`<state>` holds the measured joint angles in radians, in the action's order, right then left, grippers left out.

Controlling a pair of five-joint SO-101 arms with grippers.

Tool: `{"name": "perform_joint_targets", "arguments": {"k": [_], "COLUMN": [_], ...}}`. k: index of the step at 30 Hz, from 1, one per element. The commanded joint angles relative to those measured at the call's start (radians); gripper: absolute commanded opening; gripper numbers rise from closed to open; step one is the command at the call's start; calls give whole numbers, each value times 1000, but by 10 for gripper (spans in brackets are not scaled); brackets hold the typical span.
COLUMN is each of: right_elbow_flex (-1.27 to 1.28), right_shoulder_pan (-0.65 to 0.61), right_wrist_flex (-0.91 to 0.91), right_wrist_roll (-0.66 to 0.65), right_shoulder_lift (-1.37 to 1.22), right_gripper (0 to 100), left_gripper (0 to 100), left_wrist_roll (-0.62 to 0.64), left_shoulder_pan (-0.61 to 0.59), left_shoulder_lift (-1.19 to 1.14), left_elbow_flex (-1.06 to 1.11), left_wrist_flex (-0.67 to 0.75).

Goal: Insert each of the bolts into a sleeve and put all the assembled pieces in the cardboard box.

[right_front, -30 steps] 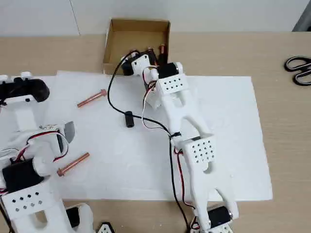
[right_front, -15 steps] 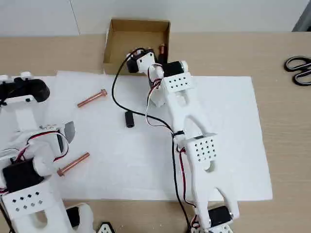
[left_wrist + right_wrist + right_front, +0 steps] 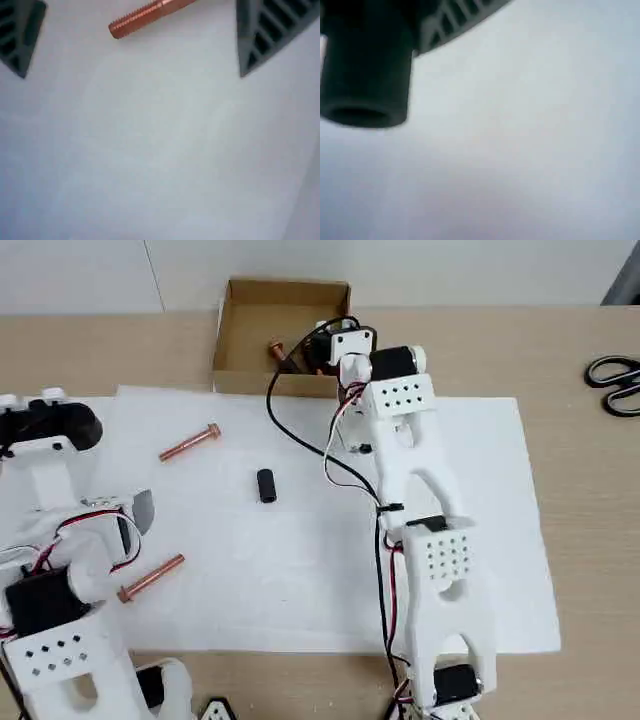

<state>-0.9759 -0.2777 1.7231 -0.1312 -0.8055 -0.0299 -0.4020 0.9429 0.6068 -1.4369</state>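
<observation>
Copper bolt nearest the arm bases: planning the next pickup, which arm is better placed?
Left. Its open tool hangs right by that copper bolt; the right arm's tool is away at the brown cardboard box.

Lab bench: wooden table (image 3: 580, 490), white sheet (image 3: 250, 570), scissors (image 3: 615, 383).

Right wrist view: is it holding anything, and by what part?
Seemingly a black sleeve, gripped across its side; its open end sticks out free.

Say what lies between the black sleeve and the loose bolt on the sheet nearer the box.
Nothing: in the high view the white sheet between the black sleeve and that bolt is bare.
</observation>
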Motion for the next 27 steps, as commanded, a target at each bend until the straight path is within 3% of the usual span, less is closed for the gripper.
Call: {"name": "perform_joint_targets", "arguments": {"k": [1,12,20,27], "right_elbow_flex": [140,651,1040,1206], "right_shoulder_pan": [5,7,8,8], "right_wrist_flex": [16,-2,-285,-469], "right_wrist_roll": [17,18,18,20], "right_shoulder_lift": [255,680,713,714], "right_gripper": [68,69,72,72], "left_gripper": [254,254,254,254], "left_wrist_roll": [6,6,6,6], "left_shoulder_pan": [2,3,3,3], "left_shoulder_lift": [14,15,15,15], "left_elbow_flex": [-16,-21,-21,-19], "left_wrist_flex": [-5,-25,-26,-26]}}
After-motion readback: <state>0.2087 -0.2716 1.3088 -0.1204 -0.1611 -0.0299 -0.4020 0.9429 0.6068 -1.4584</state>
